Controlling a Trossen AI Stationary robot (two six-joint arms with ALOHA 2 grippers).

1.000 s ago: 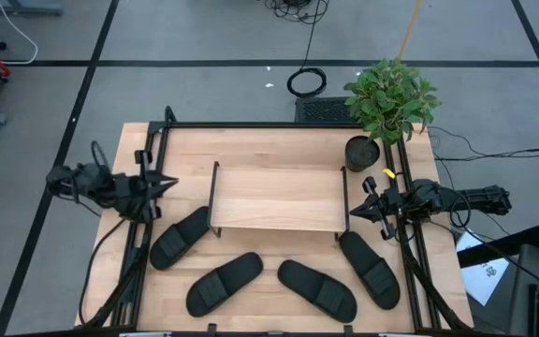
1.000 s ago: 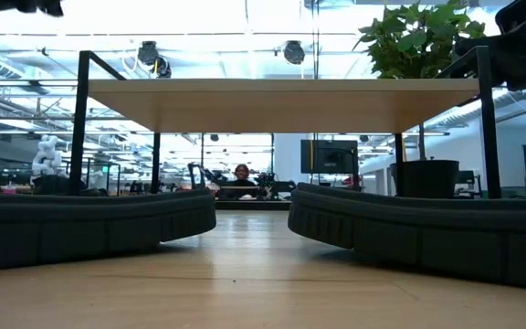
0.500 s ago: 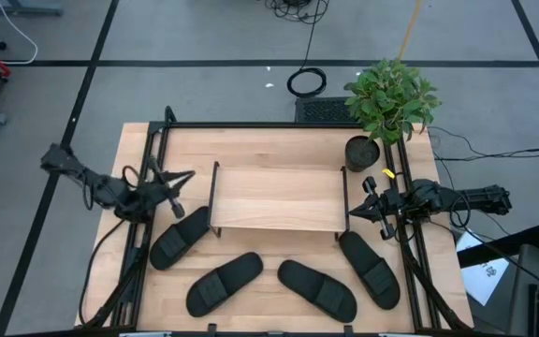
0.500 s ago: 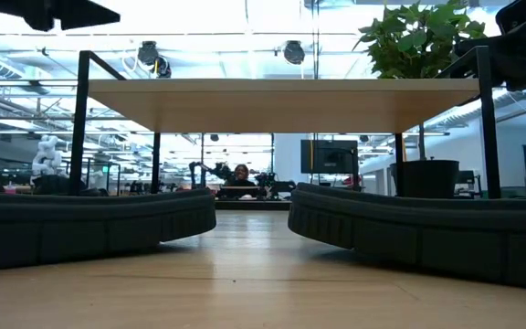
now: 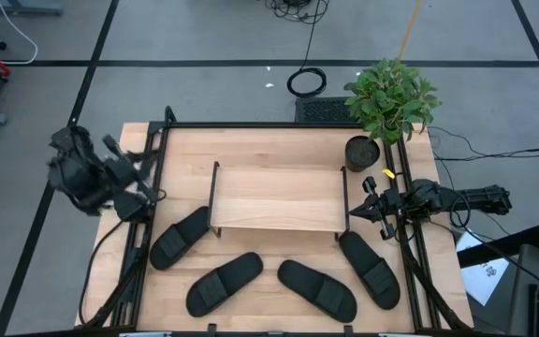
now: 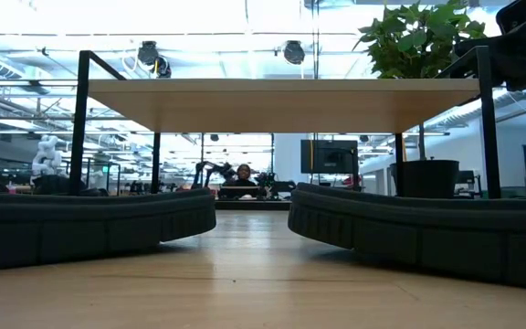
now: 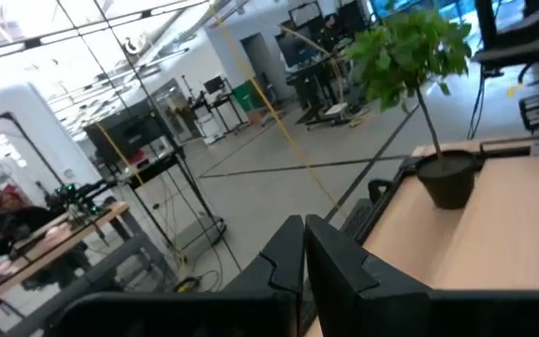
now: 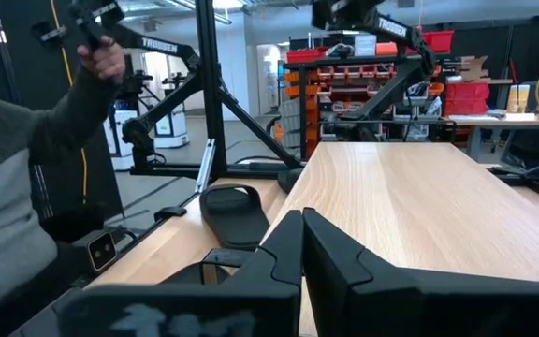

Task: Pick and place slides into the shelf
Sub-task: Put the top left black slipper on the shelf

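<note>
Wooden table [image 5: 251,145]: four slides [image 5: 223,283] lie lower-centre before the shelf [image 5: 274,198]; left gripper [image 7: 303,245] and right gripper [image 8: 301,234] are seen clenched, empty.

Four black slides [image 5: 271,272] lie flat before the empty wood-topped shelf [image 5: 276,197].

The surface [image 5: 251,150] is pale wood with a smooth, faintly satin grain. The shelf [image 5: 277,198] has a light wood plank top, matt, on thin black metal wire frames. The slides [image 5: 318,287] look like matt black rubber, with ribbed straps. The pot [image 5: 362,152] is dark and matt. Both arms are dark, dull-finished metal or plastic.
</note>
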